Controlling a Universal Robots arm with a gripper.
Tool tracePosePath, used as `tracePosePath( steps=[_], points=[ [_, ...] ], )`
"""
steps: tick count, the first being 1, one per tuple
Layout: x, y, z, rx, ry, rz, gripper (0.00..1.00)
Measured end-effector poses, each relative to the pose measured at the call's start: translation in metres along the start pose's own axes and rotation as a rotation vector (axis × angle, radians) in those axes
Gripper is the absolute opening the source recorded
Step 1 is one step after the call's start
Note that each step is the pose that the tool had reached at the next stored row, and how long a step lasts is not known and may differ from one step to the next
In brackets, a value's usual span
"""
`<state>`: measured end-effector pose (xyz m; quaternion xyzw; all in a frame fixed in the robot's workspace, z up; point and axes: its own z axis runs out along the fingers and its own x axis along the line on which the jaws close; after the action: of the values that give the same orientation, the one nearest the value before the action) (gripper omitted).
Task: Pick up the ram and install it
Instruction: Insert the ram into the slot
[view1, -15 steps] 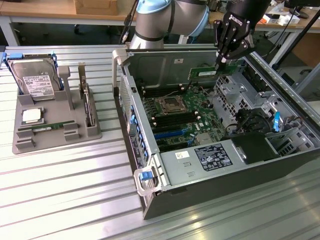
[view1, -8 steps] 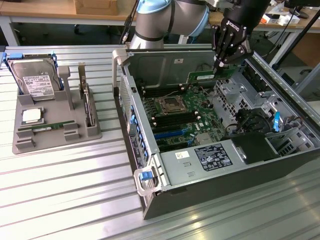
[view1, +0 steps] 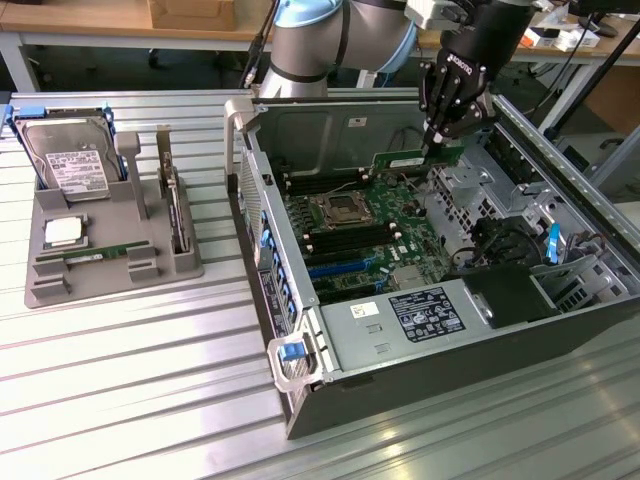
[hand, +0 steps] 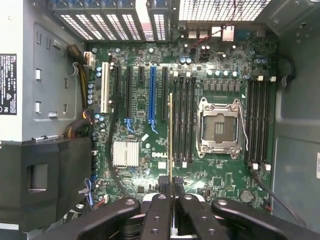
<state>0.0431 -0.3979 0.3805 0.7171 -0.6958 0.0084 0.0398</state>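
Wrist view: black two-finger gripper (hand: 171, 183) pinching the long thin green ram stick (hand: 170, 130), edge-on above the green motherboard (hand: 150, 172). Exterior view: ram upper centre-right of frame, over open dark-grey computer case (view1: 400, 392).

Silver-grey robot arm with pale blue joint caps (view1: 318, 38) comes in from the far side of the exterior view. Its black wrist section slants down toward the exterior view's left. Black multi-link gripper (view1: 436, 132) points downward, jaws drawn close. Wrist view: black fingertips (hand: 163, 186) almost meet, pinching the ram (hand: 170, 135), a thin green circuit-board stick seen edge-on.
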Motion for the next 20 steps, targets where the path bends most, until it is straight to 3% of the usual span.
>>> tracePosePath(
  steps=[20],
  points=[
    [-0.002, 0.0001, 0.0290, 0.0000, 0.0000, 0.000, 0.12]
  ],
)
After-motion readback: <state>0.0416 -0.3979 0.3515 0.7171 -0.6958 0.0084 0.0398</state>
